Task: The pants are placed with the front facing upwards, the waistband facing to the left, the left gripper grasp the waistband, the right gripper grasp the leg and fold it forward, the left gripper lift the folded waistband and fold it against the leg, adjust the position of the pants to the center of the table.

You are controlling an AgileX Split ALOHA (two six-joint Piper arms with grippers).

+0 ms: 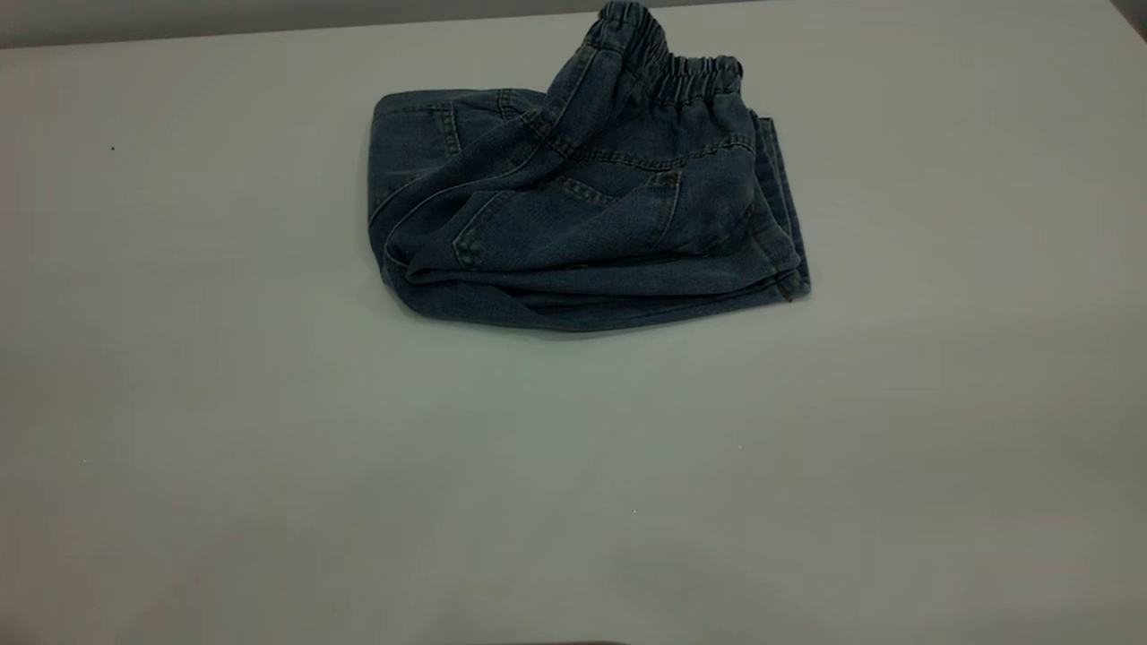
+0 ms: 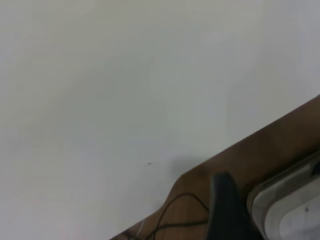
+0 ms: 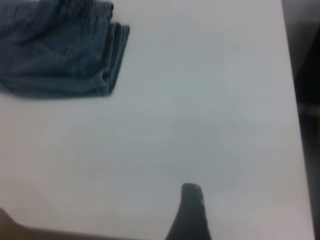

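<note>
Nearest the exterior camera lies a broad bare stretch of the table (image 1: 269, 466), with neither arm showing in that view. Each wrist view shows only one dark fingertip: the left gripper (image 2: 225, 210) hangs over the table's edge, where a brown surface, a thin black cable (image 2: 175, 215) and a pale grey tray-like object (image 2: 290, 205) sit beyond the white top, and the right gripper (image 3: 191, 212) hovers over bare tabletop, well apart from the denim. With just one finger in sight on each, I cannot tell whether either is spread wide or closed; neither is holding cloth. Farther back, toward the far edge and a little right of the middle, the pants (image 1: 582, 215) lie as a folded bundle. The leg (image 1: 780, 224) makes stacked layered edges along the bundle's right side, and the back pocket stitching faces up. At the very back the waistband (image 1: 672, 67) rises in a ruffled ridge, draped over the layers below, not pressed flat. Judging from this, both folds look done and the step in hand is the last one, shifting the pants to the table's centre. That calls for an arm to reach the bundle, press or pinch it low at an edge, and draw it toward the near side without letting the loose waistband flop open.
</note>
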